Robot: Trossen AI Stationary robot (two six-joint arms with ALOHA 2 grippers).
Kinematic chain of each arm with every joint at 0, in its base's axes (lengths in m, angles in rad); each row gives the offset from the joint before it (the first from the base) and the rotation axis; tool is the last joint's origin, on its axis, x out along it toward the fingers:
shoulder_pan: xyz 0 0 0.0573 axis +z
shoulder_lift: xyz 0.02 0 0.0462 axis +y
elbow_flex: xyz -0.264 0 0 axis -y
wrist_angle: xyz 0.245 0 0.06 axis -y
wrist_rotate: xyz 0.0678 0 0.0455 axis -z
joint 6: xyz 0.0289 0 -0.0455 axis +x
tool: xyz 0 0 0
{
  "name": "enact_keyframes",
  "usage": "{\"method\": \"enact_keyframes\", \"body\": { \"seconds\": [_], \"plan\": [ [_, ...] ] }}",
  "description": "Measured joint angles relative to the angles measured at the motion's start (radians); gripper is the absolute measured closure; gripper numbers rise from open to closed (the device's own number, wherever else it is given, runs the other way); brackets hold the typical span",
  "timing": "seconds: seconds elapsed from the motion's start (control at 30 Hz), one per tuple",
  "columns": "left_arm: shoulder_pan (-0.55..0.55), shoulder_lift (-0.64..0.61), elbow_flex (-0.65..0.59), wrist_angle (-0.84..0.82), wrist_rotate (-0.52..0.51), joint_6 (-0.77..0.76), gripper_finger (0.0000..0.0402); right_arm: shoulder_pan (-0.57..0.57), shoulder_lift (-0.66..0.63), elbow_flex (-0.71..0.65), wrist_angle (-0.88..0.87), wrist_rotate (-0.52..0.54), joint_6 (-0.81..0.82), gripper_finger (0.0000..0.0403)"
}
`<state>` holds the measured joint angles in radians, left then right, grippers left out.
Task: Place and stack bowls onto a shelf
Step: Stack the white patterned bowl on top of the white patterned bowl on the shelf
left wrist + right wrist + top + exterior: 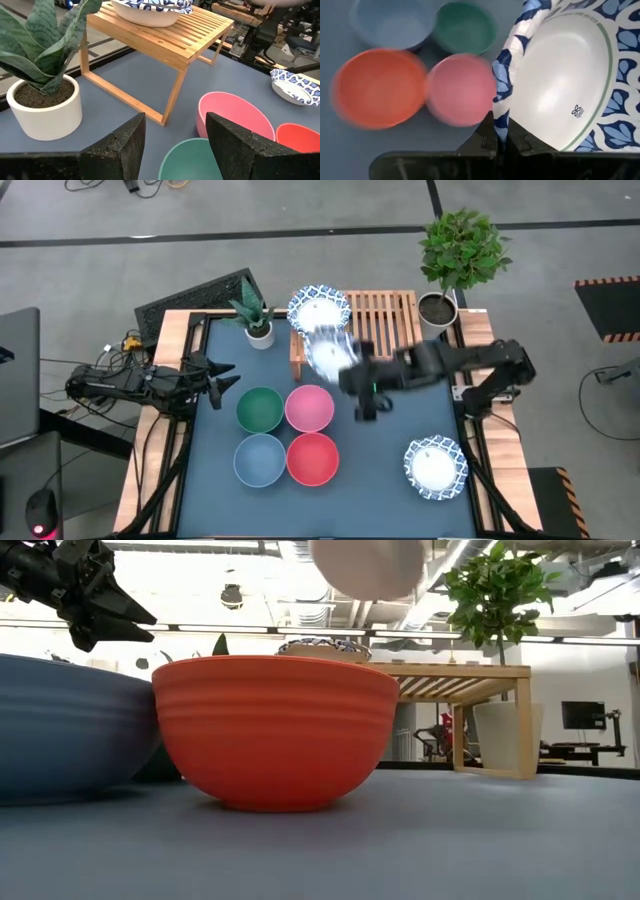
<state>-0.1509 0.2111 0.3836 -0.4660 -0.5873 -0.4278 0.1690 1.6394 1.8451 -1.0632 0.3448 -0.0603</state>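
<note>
The right end effector (501, 131) pinches the rim of a blue-patterned bowl (565, 75), carried in the air at upper middle of the high view, just beside the shelf (385, 315). The bowl looks thin, light and papery, so the rim is the best hold. One patterned bowl (318, 305) already sits on the shelf. The left end effector (222, 375) waits open at middle left.

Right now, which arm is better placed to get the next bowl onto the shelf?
The right. Its gripper is shut on a patterned bowl carried in the air beside the shelf, which already holds one patterned bowl. The left gripper hangs open and empty near the green bowl.
</note>
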Motion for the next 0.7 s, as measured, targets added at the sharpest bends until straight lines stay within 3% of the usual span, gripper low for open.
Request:
{"method": "enact_keyframes", "body": {
  "seconds": [0.17,0.37,0.57,0.7],
  "plan": [
    [0.000,0.000,0.000,-0.003,-0.001,0.000,0.0209,-0.189,0.001,0.023,0.119,-0.033,-0.214,0.0383],
    [0.000,0.000,0.000,-0.037,-0.002,-0.001,0.0209,-0.373,0.050,0.024,0.235,-0.135,-0.346,0.0383],
    [0.000,0.000,0.000,-0.059,-0.005,-0.014,0.0209,-0.445,0.176,0.098,0.219,-0.140,-0.469,0.0383],
    [0.000,0.000,0.000,-0.064,-0.019,-0.017,0.0209,-0.458,0.248,0.209,0.100,-0.156,-0.495,0.0383]
  ]
}}
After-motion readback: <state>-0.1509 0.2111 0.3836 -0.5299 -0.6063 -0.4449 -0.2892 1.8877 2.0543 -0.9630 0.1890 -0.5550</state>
